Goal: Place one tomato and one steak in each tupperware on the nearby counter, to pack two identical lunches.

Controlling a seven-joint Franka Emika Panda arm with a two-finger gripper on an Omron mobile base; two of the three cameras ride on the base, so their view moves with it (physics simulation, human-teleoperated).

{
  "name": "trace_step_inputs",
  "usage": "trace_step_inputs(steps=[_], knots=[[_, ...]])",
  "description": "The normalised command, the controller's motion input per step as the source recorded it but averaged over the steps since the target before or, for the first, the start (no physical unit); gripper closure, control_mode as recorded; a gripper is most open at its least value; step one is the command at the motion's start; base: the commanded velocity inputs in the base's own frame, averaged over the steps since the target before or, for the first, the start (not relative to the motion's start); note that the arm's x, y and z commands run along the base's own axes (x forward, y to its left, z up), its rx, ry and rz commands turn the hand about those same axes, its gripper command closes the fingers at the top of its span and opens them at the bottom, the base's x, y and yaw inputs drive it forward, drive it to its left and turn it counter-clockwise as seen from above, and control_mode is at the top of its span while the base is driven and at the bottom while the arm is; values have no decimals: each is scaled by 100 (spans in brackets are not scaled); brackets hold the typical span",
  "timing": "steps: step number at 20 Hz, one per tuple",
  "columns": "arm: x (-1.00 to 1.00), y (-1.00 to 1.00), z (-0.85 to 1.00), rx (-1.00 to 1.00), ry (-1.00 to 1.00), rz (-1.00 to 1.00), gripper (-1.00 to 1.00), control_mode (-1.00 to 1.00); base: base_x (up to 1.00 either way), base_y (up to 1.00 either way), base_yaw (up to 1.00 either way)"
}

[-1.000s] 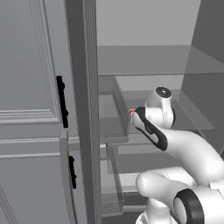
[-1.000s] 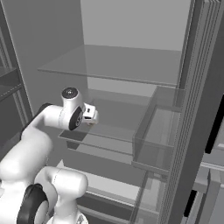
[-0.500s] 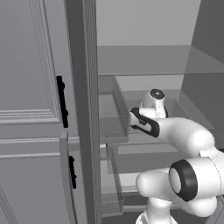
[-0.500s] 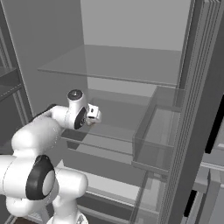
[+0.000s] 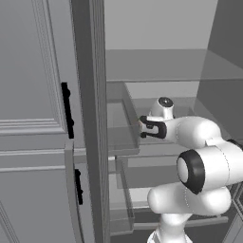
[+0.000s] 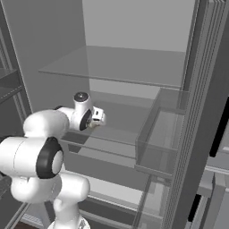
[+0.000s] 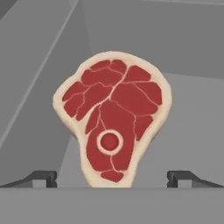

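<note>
Reaching into the open fridge, your gripper (image 7: 112, 177) hangs with fingers (image 7: 41, 176) spread wide; the steak (image 7: 113, 118) lies on the shelf (image 7: 192, 127) between them. Next, advance and close on it.

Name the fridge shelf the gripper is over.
The second shelf down: the open gripper hangs just above it, under the top glass shelf, facing a steak.

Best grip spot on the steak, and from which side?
Judging from the hand view: the narrow lower end of the steak, below the round bone. It sits centred between the open gripper fingertips, so go straight ahead; the upper lobe is wider.
</note>
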Motion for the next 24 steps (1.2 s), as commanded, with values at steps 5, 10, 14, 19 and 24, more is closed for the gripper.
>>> trace_step_inputs(steps=[5,10,14,19,24], knots=[[19,-1,-25,0,2,0,100,-100,0,0,0],[18,0,-26,0,0,0,100,-100,0,0,0],[-10,0,-14,0,-4,0,100,-100,0,0,0],[-94,-16,0,0,-13,-2,100,-100,0,0,0],[-100,-21,43,0,-2,-2,100,-100,0,0,0]])
